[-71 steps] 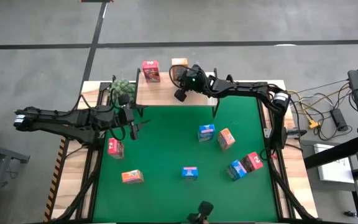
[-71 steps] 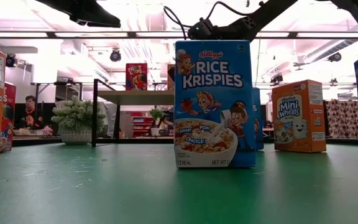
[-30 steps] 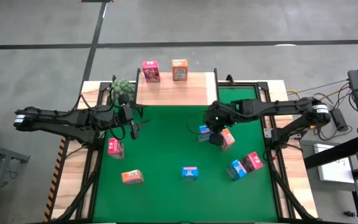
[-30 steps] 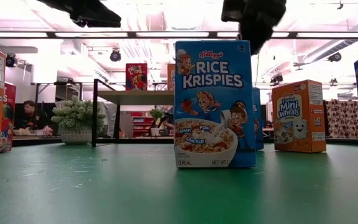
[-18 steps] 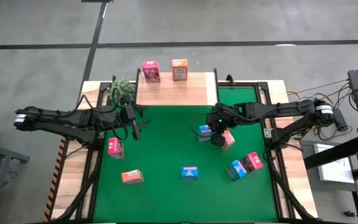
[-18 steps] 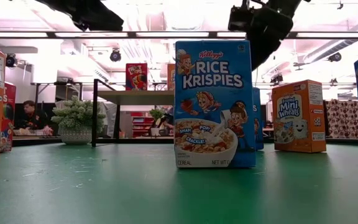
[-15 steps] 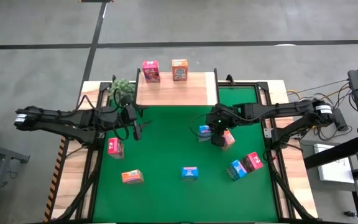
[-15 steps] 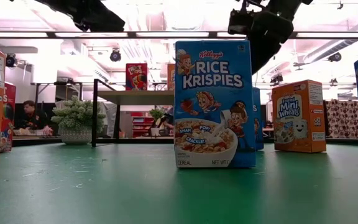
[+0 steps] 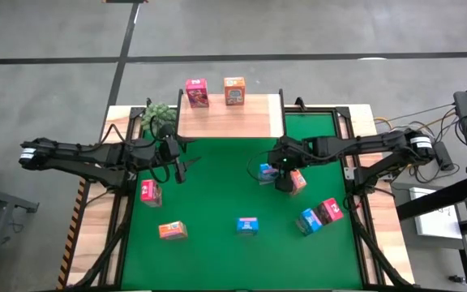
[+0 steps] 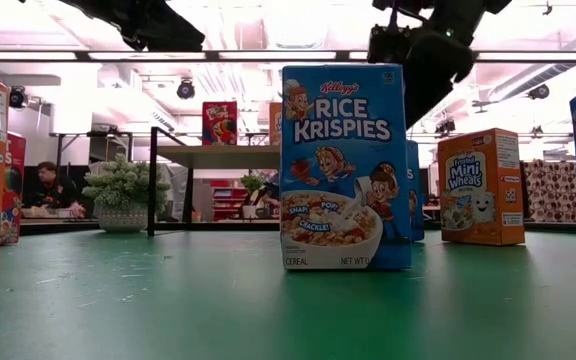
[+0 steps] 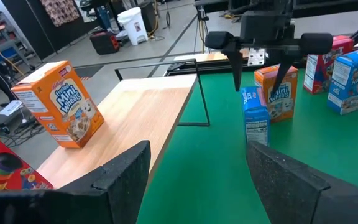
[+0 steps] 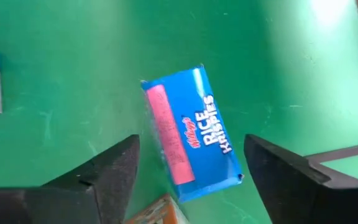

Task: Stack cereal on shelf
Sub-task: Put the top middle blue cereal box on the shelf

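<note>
An orange box stands just beside the blue box, crowding that side

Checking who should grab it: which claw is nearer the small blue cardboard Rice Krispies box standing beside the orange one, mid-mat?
Right. The right claw hangs open directly above the small blue cardboard Rice Krispies box; the left claw waits, open, across the mat by the shelf's left end.

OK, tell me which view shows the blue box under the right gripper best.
Right wrist view: the blue box sits mid-frame, seen from above. Left wrist view shows its side, high view a speck, low view little.
</note>
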You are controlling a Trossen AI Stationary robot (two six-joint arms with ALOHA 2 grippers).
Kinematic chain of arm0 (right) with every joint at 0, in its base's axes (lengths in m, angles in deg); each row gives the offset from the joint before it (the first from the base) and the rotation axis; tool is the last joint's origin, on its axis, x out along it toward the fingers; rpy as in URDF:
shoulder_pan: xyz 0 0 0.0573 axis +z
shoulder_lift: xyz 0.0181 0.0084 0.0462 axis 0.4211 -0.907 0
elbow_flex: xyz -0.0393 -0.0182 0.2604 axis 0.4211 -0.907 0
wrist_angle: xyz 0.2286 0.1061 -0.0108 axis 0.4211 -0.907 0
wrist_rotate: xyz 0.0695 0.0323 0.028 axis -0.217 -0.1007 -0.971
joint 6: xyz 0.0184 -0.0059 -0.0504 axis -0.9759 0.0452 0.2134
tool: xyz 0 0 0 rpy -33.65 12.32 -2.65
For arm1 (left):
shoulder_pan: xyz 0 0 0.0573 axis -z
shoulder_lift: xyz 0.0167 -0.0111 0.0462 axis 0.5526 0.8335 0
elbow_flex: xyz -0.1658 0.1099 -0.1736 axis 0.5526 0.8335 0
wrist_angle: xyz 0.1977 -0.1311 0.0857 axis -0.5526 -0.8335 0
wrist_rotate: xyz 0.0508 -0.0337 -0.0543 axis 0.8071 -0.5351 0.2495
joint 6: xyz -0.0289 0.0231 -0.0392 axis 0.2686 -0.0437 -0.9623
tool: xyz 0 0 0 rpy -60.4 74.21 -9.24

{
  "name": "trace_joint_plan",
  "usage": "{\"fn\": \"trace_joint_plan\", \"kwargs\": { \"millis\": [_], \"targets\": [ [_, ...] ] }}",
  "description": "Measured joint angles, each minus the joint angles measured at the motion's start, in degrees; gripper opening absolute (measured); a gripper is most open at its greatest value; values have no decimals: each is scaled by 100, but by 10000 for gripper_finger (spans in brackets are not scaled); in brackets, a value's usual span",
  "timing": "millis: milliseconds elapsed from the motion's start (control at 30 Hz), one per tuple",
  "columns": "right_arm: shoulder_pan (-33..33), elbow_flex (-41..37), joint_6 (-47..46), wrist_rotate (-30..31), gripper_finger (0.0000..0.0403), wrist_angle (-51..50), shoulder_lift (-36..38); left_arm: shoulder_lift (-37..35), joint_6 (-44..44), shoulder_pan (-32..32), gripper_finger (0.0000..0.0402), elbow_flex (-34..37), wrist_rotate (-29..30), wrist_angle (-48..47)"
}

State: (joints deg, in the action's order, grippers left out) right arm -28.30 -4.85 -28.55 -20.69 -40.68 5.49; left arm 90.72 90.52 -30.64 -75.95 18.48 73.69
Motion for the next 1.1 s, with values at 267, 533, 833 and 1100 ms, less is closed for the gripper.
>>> {"fn": "trace_joint_plan", "kwargs": {
  "millis": [267, 533, 833, 1100],
  "targets": [
    [-2, -283, 83, -6, 271, 326, -2, 4, 2, 0, 249, 0, 0, -2],
    [-2, -265, 83, -8, 219, 333, -2, 4, 2, 2, 249, 2, 0, -2],
    [-2, -265, 30, -11, 167, 332, -2, 4, 7, 2, 249, 7, 1, -2],
    [0, -124, -185, -32, 148, 211, 71, 4, 9, 2, 249, 13, 0, -4]
  ]
}}
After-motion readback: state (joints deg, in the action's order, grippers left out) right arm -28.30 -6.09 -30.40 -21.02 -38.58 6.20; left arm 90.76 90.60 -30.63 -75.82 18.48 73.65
